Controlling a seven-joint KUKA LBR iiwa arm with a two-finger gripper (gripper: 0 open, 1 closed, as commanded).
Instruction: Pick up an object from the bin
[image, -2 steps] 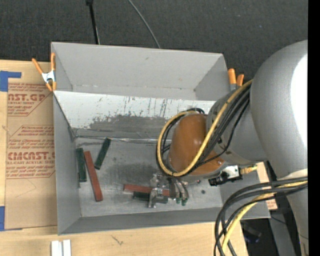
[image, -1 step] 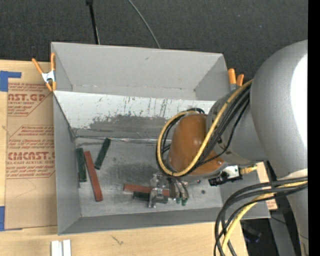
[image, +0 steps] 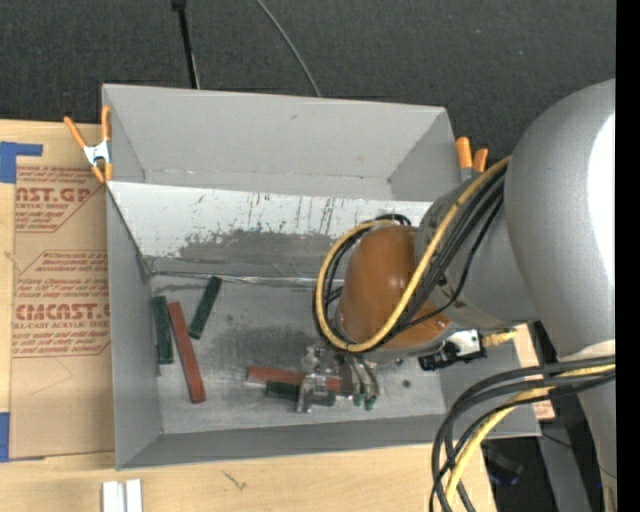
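One red bar (image: 266, 376), one dark green bar (image: 284, 392), beside claw (image: 335, 385), cannot tell opening

We see a reddish-brown bar (image: 268, 376) lying flat near the bin's (image: 262, 325) front wall, with a dark green bar (image: 284, 392) just beside it.

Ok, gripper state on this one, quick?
Gripper: open or shut cannot be told. It is down on the bin floor, at the end of a red-brown stick and a dark green stick.
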